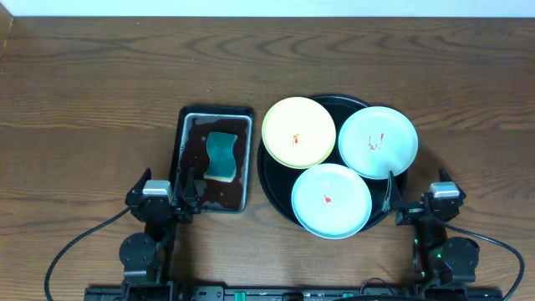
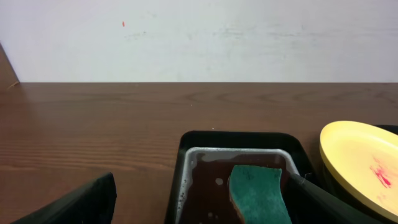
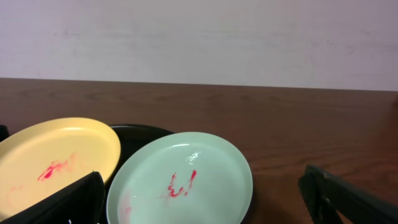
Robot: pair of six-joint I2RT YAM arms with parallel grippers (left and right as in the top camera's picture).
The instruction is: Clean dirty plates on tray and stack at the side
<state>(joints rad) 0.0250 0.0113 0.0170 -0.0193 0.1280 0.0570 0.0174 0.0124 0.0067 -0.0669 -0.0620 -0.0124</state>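
Three plates lie on the round black tray (image 1: 273, 177). The pale yellow plate (image 1: 299, 132) is at its back left, one mint plate (image 1: 378, 141) at the back right, and the other mint plate (image 1: 331, 201) at the front. Each has a small red smear. My left gripper (image 1: 163, 184) is open and empty at the near end of the soapy pan. My right gripper (image 1: 415, 187) is open and empty at the tray's front right. In the right wrist view, the smeared mint plate (image 3: 186, 180) lies between my open fingers (image 3: 205, 208), with the yellow plate (image 3: 56, 155) to its left.
A rectangular black pan (image 1: 185, 159) of brown liquid holds a green sponge (image 1: 221, 155), left of the tray. In the left wrist view, the pan (image 2: 242, 137) and sponge (image 2: 258, 193) lie ahead of my open fingers (image 2: 205, 211). Bare wooden table lies all around.
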